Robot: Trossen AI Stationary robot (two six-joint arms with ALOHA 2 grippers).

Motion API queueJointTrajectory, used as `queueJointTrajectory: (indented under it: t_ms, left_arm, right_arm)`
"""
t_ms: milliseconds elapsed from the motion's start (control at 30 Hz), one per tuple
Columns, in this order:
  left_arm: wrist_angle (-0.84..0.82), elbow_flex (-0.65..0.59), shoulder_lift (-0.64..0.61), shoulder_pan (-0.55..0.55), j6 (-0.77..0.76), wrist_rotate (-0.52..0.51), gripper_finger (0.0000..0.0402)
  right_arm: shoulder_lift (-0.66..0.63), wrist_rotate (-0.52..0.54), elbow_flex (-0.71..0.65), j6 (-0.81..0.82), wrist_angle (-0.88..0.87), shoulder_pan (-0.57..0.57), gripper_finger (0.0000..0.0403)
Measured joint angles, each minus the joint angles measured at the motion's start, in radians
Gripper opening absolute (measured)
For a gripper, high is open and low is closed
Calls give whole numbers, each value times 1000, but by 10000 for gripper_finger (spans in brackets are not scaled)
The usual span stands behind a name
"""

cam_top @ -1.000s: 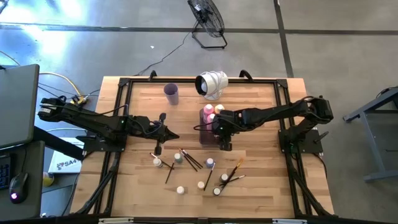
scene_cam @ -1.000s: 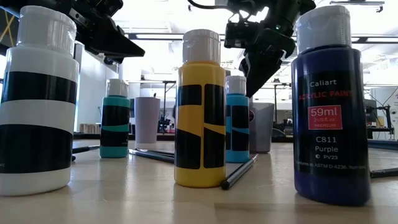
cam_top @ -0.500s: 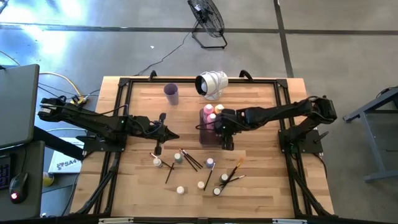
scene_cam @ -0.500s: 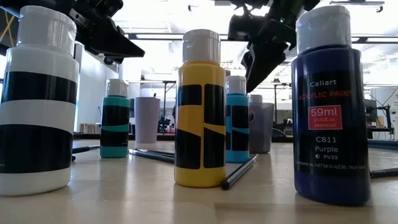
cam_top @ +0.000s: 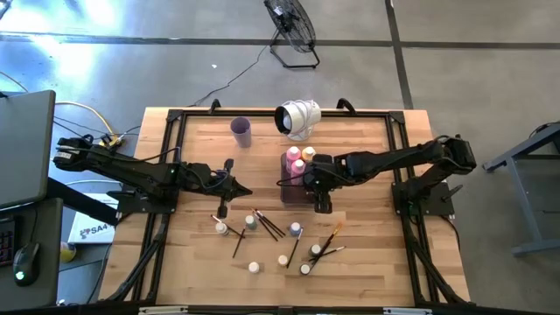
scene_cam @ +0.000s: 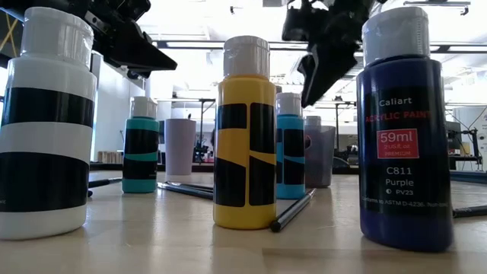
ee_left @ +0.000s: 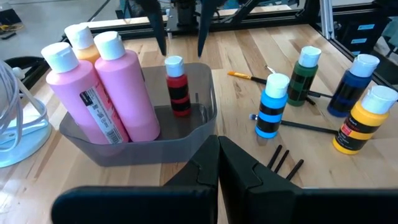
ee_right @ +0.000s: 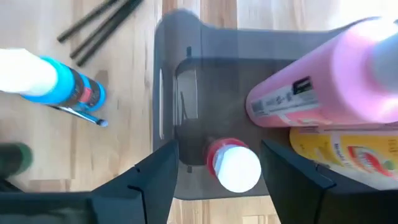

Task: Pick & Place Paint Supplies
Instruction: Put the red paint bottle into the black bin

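A clear grey tray (ee_left: pixel 202 102) holds two pink bottles (ee_left: pixel 121 87), an orange one (ee_left: pixel 81 40) and a small red white-capped bottle (ee_right: pixel 233 165), which stands upright on the tray floor. My right gripper (ee_right: pixel 221 186) hangs open just above it, a finger on either side of the cap and touching nothing; the high view shows this gripper (cam_top: pixel 320 203) at the tray's right side. My left gripper (cam_top: pixel 241 191) waits shut left of the tray. Several small bottles (cam_top: pixel 296 229) and paintbrushes (cam_top: pixel 267 223) lie loose on the near half of the table.
A lilac cup (cam_top: pixel 241 131) and a white round object (cam_top: pixel 297 118) stand at the far side. Close to the low camera stand white-and-black (scene_cam: pixel 46 122), yellow (scene_cam: pixel 245 133) and purple (scene_cam: pixel 399 129) bottles. A black frame (cam_top: pixel 175 118) borders the table.
My right gripper has spread its fingers wider and risen a little above the tray, leaving the red bottle standing inside it. The left arm has kept still.
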Motion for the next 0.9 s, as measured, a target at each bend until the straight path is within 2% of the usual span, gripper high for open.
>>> queueJointTrajectory:
  t_ms: [167,467,667,900]
  left_arm:
    - [-3,0,0,0,0,-1,0]
    - [-3,0,0,0,0,-1,0]
    - [-3,0,0,0,0,0,0]
    - [-3,0,0,0,0,0,0]
  right_arm:
    - [-29,-2,29,1,-19,10,200]
    - [-57,-45,30,99,-37,56,165]
    - [-57,-31,30,149,-75,102,117]
    - [-57,-1,30,159,-75,150,44]
